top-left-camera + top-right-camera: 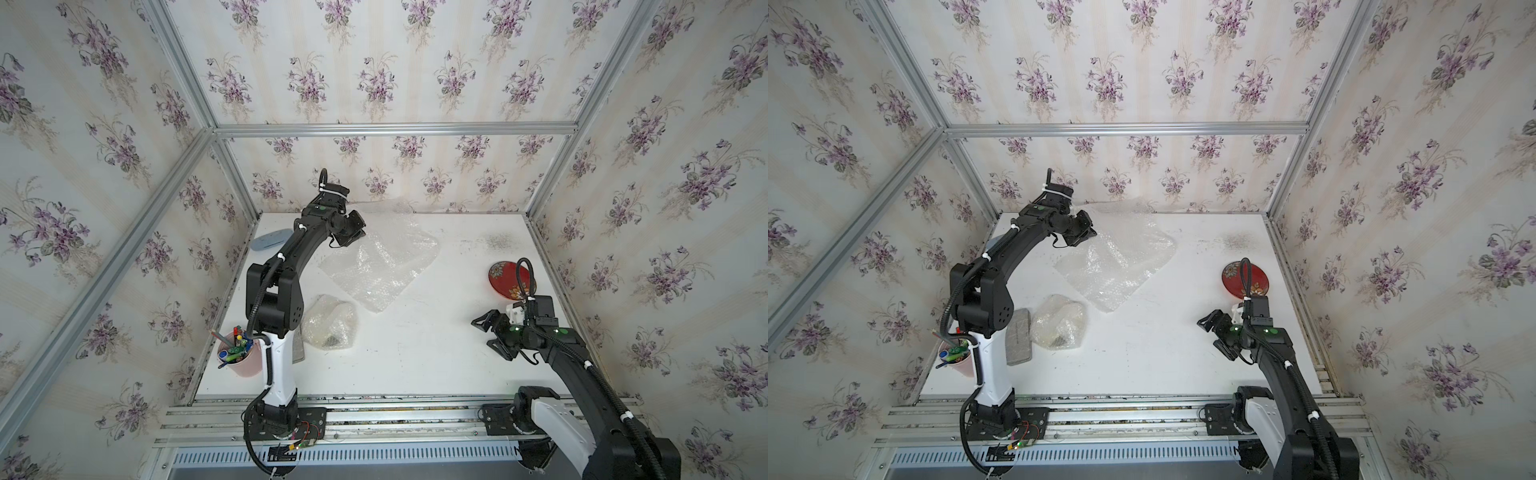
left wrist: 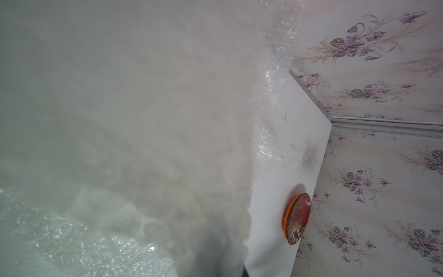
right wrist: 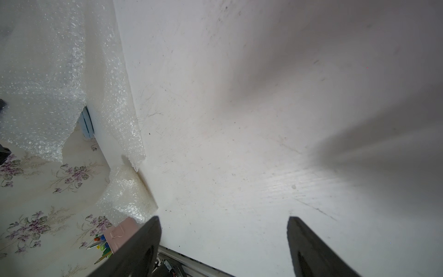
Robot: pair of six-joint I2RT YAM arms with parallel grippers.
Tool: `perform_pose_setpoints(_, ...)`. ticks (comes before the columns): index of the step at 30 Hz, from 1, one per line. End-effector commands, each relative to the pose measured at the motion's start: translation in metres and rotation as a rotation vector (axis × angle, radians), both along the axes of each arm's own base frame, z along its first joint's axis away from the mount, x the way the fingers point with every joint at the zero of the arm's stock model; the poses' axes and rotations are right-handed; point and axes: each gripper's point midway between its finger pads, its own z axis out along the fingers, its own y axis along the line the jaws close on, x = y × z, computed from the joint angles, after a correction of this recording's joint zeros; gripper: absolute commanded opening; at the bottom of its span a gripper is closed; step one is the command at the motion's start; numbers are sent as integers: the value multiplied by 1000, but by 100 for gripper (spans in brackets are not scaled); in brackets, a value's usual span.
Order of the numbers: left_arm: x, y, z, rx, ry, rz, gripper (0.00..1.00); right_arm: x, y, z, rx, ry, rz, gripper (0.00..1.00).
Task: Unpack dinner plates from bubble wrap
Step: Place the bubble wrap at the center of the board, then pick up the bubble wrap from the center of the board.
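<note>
Floral wallpaper (image 1: 374, 83) closed in the white table (image 1: 415, 353) on three sides. At the far left stood a pink cup (image 1: 245, 357) of pens, with a pale blue oval object (image 1: 270, 241) lying behind it by the wall. Next came a wrapped bundle (image 1: 330, 322), not yet opened, a dark mark showing faintly through the plastic. I took it for the last plate.

Beyond it the left gripper (image 1: 354, 235) had its jaws together, pinched, as far as I could tell, on an edge of the loose bubble wrap (image 1: 382, 262). One side of that sheet was lifted off the table and the rest trailed down toward the bundle. It looked like the sheet was being cleared away. Done well, that meant carrying it to the back and dropping it there, without dragging the trailing corner across the bundle.

Over by the right wall the red plate (image 1: 509, 279) lay bare on the orange plate (image 2: 287, 215), whose rim showed just beneath it. Near them the right gripper (image 1: 482, 332) hovered above bare table, jaws wide apart, holding and touching nothing.
</note>
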Motion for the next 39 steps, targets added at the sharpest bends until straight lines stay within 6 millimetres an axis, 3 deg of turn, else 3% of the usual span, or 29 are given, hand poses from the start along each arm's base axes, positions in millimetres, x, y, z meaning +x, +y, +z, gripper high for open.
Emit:
perform_pose_setpoints(1, -14, -12, 18, -43, 8, 47, 6, 9, 3, 3, 10, -49, 27, 85)
perform_pose_setpoints(6, -52, -19, 13, -3, 49, 112, 10, 9, 8, 1, 29, -61, 54, 84)
perform_pose_setpoints(7, -61, -19, 8, 11, 62, 120, 15, 8, 9, 1, 31, -62, 62, 85)
perform_pose_setpoints(13, -100, 4, -28, 111, 126, 198, 21, 5, 13, 2, -3, -69, 123, 85)
perform_pose_setpoints(15, -108, 7, -35, 122, 145, 202, 45, 4, 15, 4, -13, -71, 144, 85)
perform_pose_setpoints(18, -119, 14, -33, 142, 132, 201, 72, 4, 15, 6, -29, -78, 162, 84)
perform_pose_setpoints(23, -145, 38, -26, 222, 134, 181, 99, 1, 19, 7, -31, -81, 183, 84)
perform_pose_setpoints(27, -160, 55, -24, 271, 135, 151, 99, 1, 21, 8, -32, -87, 194, 84)
perform_pose_setpoints(33, -168, 42, -35, 281, 192, 36, 99, 0, 25, 5, -13, -83, 204, 84)
perform_pose_setpoints(39, -153, 53, -55, 341, 221, 27, 99, -3, 29, 7, -2, -72, 225, 84)
